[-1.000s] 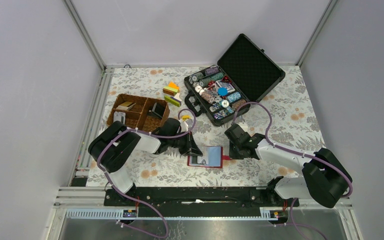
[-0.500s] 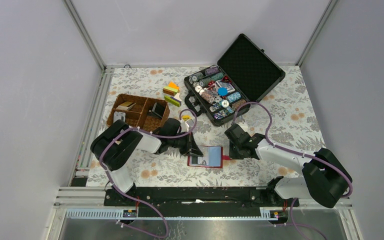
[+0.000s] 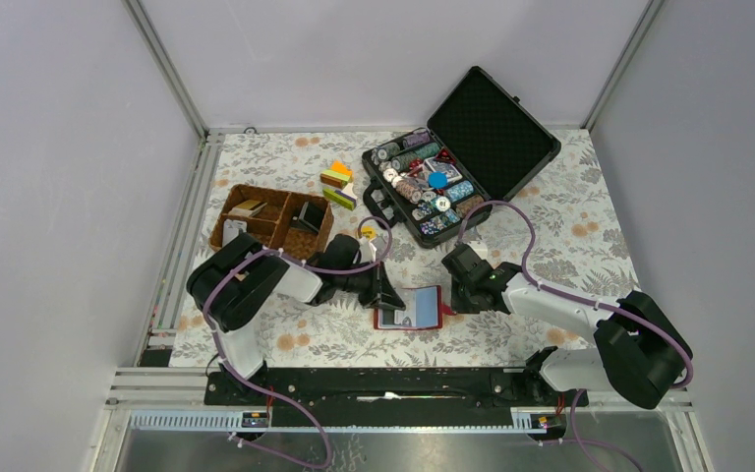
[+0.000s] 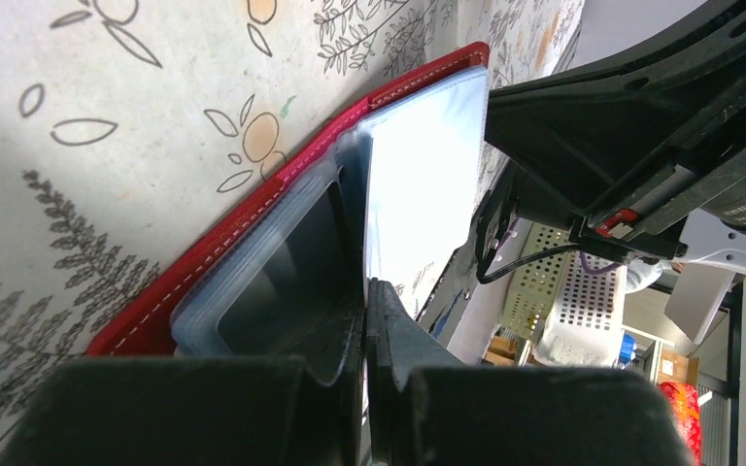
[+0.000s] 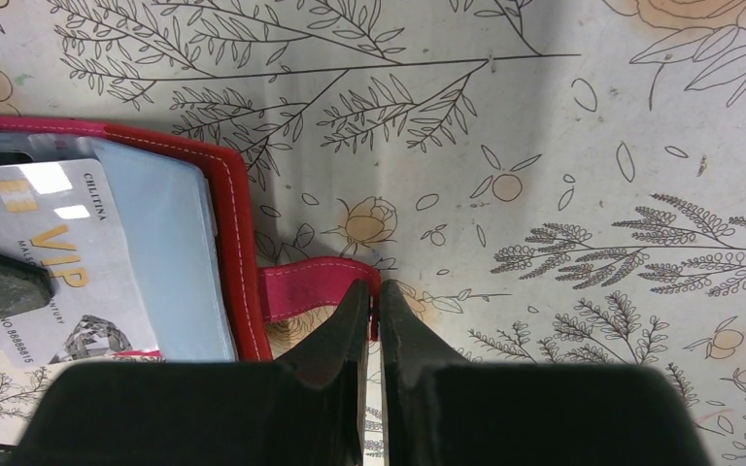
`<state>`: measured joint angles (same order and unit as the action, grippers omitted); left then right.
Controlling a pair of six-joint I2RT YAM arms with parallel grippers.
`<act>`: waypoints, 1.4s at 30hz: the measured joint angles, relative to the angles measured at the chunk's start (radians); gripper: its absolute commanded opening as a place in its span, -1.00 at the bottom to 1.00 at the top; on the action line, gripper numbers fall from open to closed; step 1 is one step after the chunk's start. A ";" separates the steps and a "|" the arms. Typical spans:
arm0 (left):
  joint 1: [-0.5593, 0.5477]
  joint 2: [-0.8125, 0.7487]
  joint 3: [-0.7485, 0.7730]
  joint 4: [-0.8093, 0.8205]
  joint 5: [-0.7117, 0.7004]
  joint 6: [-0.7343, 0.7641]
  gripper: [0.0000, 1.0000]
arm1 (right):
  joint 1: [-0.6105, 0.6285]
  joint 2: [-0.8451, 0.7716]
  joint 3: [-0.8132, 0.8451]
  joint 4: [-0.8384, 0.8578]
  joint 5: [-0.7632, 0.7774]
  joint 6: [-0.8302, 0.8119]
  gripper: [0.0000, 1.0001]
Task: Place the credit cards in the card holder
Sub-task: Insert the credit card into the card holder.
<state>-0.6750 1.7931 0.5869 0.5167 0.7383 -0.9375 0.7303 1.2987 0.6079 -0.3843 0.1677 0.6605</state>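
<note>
The card holder (image 3: 421, 308), a red wallet with light blue clear pockets, lies open on the floral cloth between both arms. My left gripper (image 3: 387, 294) is at its left side, shut on a whitish credit card (image 5: 53, 262) printed VIP, which rests against the pockets. In the left wrist view the gripper (image 4: 367, 291) pinches that pale card (image 4: 418, 184) edge-on above the card holder (image 4: 253, 209). My right gripper (image 5: 374, 291) is shut on the red strap (image 5: 306, 289) at the card holder's right edge (image 5: 228, 243). More credit cards (image 3: 247, 207) lie in the basket.
A brown wicker basket (image 3: 273, 234) stands at the back left. Coloured blocks (image 3: 337, 184) sit behind it to the right. A black hard case (image 3: 496, 123) full of poker chips (image 3: 423, 187) stands open at the back right.
The left gripper has edged right with the card, and the card holder has tipped and shifted slightly. The right gripper holds the strap as before.
</note>
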 measured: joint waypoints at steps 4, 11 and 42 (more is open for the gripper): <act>-0.008 0.012 -0.003 0.048 -0.007 -0.039 -1.00 | 0.000 0.000 0.000 0.000 0.000 0.002 -1.00; -0.022 0.047 -0.034 0.179 -0.013 -0.128 -1.00 | 0.000 -0.001 -0.007 0.002 0.000 0.012 -1.00; -0.024 0.058 -0.045 0.196 -0.032 -0.169 -1.00 | -0.002 -0.106 -0.046 0.067 -0.169 -0.012 -0.18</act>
<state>-0.6994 1.8507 0.5419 0.7124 0.7063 -1.1069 0.7280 1.1931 0.5621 -0.3176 -0.0017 0.6487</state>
